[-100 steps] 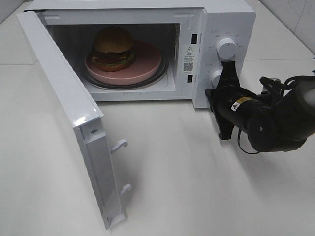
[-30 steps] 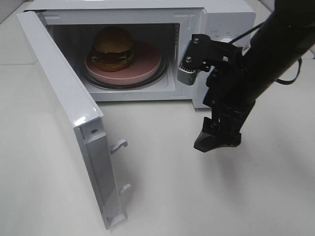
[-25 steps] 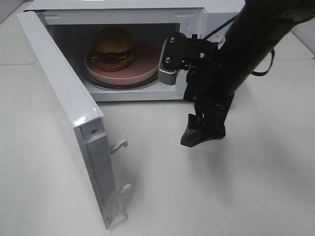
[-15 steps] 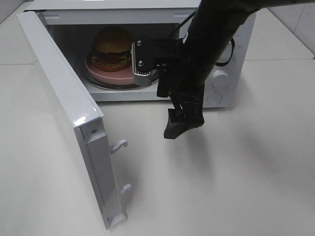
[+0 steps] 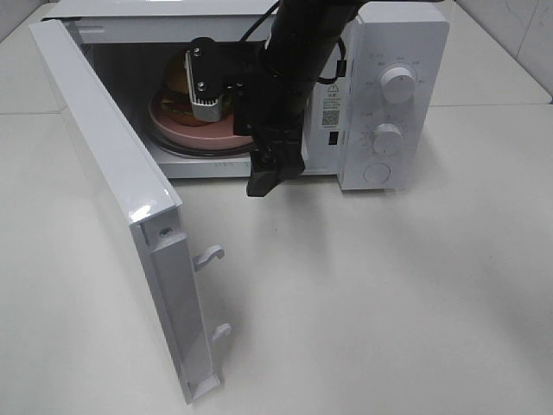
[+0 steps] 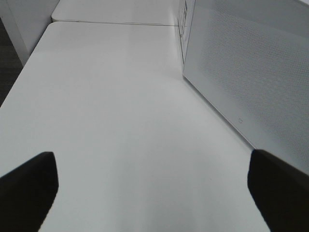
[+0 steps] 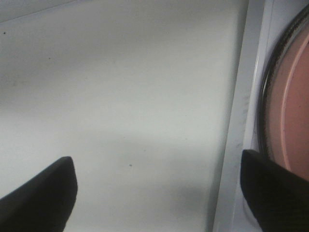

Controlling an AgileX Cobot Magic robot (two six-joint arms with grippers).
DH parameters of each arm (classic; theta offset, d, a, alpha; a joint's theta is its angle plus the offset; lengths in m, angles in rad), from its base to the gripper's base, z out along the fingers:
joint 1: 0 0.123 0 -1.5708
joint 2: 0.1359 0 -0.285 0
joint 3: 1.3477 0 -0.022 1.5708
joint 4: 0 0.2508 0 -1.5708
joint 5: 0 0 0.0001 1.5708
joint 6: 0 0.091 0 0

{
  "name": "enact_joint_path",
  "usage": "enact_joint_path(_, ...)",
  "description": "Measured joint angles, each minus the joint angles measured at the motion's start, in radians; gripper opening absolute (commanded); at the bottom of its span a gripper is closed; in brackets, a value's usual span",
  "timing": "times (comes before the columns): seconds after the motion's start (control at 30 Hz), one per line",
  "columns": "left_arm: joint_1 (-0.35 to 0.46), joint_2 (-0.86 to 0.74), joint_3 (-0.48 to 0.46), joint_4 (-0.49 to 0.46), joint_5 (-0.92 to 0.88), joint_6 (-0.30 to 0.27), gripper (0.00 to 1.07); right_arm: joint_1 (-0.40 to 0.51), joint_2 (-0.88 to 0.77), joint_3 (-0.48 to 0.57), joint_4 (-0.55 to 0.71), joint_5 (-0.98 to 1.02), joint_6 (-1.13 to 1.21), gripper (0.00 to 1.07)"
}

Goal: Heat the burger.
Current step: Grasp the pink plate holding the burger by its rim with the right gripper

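The burger (image 5: 179, 76) sits on a pink plate (image 5: 173, 121) inside the open microwave (image 5: 393, 52). My right arm hides most of it. My right gripper (image 5: 263, 179) points down at the table just in front of the cavity's lower edge. In the right wrist view the right gripper (image 7: 154, 164) is open and empty, with the plate's edge (image 7: 289, 121) and the microwave's front sill (image 7: 236, 145) to one side. My left gripper (image 6: 152, 159) is open and empty over bare table, beside the outer face of the microwave door (image 6: 241, 72). It does not show in the high view.
The microwave door (image 5: 112, 181) stands swung out to the left, with its latch hooks (image 5: 210, 255) sticking out. Two knobs (image 5: 397, 82) and a button are on the panel at the right. The white table (image 5: 389, 303) spreads in front.
My right arm has swung left from the control knobs to the front of the open cavity and now covers most of the burger. The burger, plate and door have not moved.
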Motion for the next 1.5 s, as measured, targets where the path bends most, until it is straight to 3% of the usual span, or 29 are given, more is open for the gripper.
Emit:
enact_joint_path(0.5,0.0,0.0,0.0,0.0,0.0,0.0,1.0,0.001,0.215,-0.299,-0.027,0.051,0.007,0.84)
enact_joint_path(1.0,0.0,0.0,0.0,0.0,0.0,0.0,1.0,0.001,0.273,-0.368,-0.037,0.023,0.1,0.81)
enact_joint_path(1.5,0.0,0.0,0.0,0.0,0.0,0.0,1.0,0.0,0.283,-0.371,-0.062,-0.031,0.167,0.81)
